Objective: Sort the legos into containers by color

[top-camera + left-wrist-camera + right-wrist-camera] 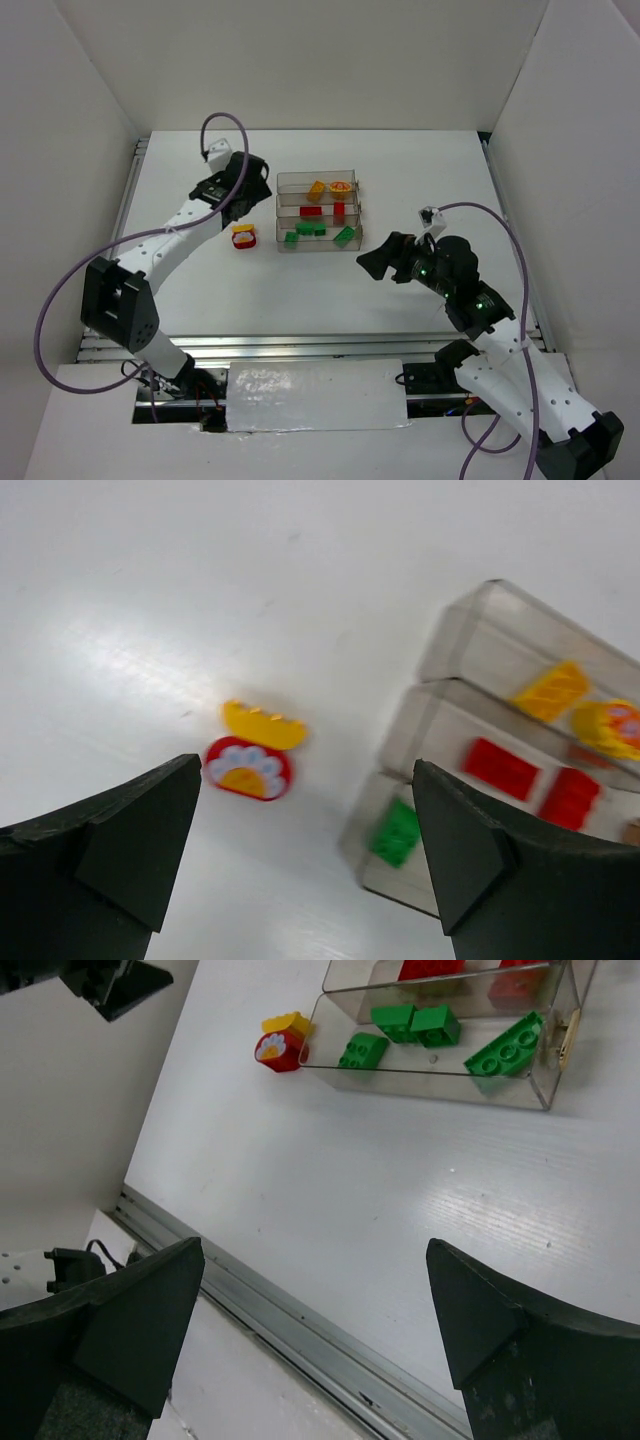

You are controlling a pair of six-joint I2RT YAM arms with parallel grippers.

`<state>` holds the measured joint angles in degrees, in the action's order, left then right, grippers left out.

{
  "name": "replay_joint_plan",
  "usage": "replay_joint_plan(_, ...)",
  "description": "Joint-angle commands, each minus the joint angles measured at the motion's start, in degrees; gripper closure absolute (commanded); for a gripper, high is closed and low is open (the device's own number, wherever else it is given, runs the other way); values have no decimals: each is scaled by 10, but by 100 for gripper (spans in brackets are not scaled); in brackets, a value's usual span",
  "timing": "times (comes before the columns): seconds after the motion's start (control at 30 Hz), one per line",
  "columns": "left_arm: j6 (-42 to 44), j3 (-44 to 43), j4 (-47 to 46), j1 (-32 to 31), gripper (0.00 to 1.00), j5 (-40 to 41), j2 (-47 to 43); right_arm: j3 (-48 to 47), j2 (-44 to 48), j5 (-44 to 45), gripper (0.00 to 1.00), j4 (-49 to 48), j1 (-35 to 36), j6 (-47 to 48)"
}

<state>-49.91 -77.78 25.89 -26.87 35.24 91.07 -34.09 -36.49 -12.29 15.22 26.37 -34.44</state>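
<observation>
Left gripper (305, 775) jaws are wide open and hold nothing. In the wrist view the red-and-yellow stack (252, 755) sits between the finger lines, toward the left finger, down on the table (150, 600). Right gripper (315, 1250) is also fully open and empty. It hovers over bare table at about 4 o'clock from the tray (295, 178), well clear of it. In the top view the stack lies just beside the tray at its 9 o'clock, level with the near trough, with a small gap showing. It is a red arch brick with a flower print and a yellow piece stuck on top. Tray looks sorted: yellow bricks (316, 190) in the far trough, red bricks (311, 211) in the middle, green bricks (310, 228) in the near one. Judged step: last pick, on the only legos outside the tray. The next move likely calls for the left gripper to descend and close on the stack. Two colours are joined, so it probably needs the second gripper to pull them apart, then red goes to the middle trough and yellow to the far one. Left arm (165, 245) reaches far toward 1 o'clock from its base, wrist tipped down, at 12 o'clock of the stack. Right arm (480, 310) is folded, wrist aimed toward 10 o'clock.
</observation>
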Motion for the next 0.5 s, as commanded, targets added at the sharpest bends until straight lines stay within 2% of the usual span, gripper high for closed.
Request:
replay_joint_plan(0.0, -38, 53, 87, 41, 0, -42, -6, 5, -9, -28, 0, -32, -1, 8)
replay_joint_plan(0.1, -32, 63, 101, 59, 0, -49, 1, 7, -12, -37, 0, -32, -1, 8)
replay_joint_plan(0.27, 24, 80, 49, 87, 0, -133, 41, 17, -11, -50, 0, -41, -1, 3)
replay_joint_plan(0.47, 56, 50, 40, 89, 1, -147, 111, 12, -18, -64, 0, -39, -1, 9)
